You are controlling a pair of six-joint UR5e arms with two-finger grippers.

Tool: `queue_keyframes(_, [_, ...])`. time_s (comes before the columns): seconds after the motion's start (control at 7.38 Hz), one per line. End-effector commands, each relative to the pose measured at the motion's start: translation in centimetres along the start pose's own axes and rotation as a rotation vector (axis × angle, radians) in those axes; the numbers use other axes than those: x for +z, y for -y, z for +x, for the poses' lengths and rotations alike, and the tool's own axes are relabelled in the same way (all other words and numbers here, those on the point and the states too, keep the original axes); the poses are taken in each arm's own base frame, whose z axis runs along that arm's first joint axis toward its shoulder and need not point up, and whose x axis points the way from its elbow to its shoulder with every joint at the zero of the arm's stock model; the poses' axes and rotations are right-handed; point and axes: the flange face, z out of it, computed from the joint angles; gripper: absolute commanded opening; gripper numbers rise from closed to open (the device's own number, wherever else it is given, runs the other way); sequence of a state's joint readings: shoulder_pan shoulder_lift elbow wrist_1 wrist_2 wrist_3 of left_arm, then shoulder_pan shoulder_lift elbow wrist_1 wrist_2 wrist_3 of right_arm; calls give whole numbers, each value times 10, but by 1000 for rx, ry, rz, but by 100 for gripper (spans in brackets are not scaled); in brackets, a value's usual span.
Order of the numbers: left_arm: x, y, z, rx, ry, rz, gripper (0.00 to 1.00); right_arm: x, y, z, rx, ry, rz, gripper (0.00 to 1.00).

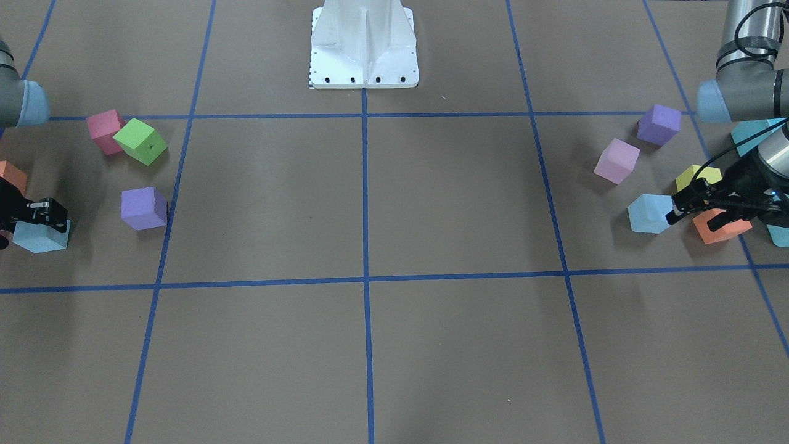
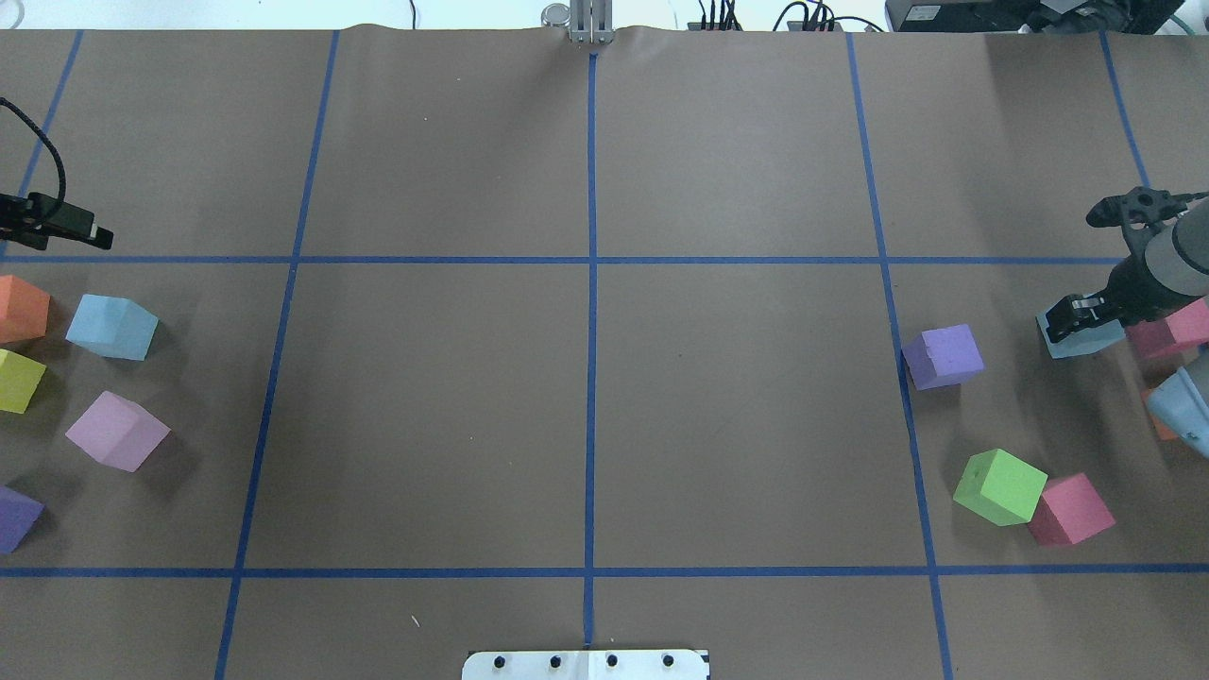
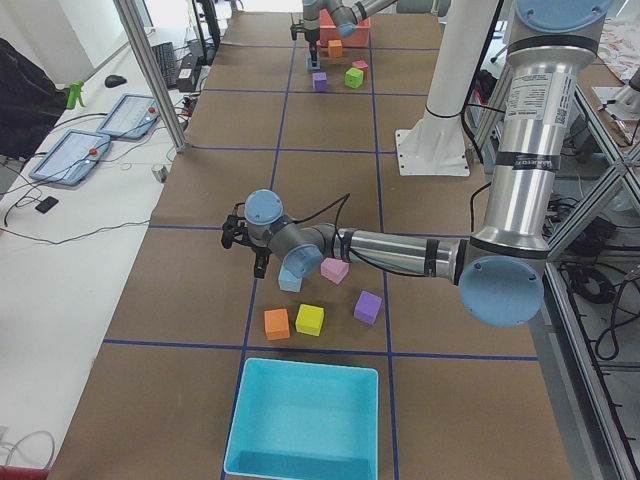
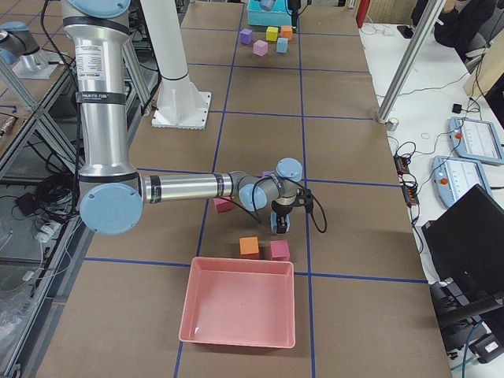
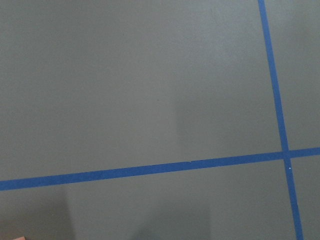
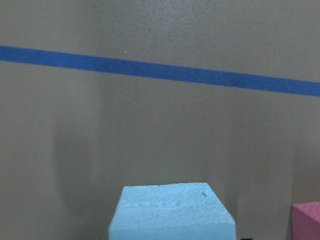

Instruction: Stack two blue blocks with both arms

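Note:
One pale blue block [image 1: 648, 214] lies on the table on my left side; it also shows in the overhead view [image 2: 111, 327]. My left gripper [image 1: 673, 209] hangs above the table right beside it, open and empty. The left wrist view holds only bare table and tape. The other blue block [image 1: 40, 239] lies on my right side and shows overhead [image 2: 1077, 342] and in the right wrist view [image 6: 172, 212]. My right gripper [image 1: 55, 214] is low over this block, its jaws open at the block's top.
Orange [image 1: 721, 227], yellow [image 1: 696, 177], pink [image 1: 616, 160] and purple [image 1: 658, 124] cubes crowd the left block. A purple [image 1: 143, 208], a green [image 1: 140, 142] and a red-pink cube [image 1: 103, 131] lie near the right block. A turquoise box [image 3: 300, 420] and a pink bin [image 4: 240, 311] stand at the table's ends.

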State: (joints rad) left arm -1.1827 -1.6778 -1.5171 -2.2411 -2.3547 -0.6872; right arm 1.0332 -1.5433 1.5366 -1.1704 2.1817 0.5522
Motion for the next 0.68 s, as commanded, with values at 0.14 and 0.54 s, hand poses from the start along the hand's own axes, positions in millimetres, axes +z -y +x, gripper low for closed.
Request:
queue_keyframes(0.14, [0, 0, 0, 0, 0, 0, 98, -3, 3, -5, -3, 5, 6, 51])
queue_keyframes(0.54, [-1, 0, 0, -1, 7, 6, 98, -35, 20, -43, -37, 56, 38, 52])
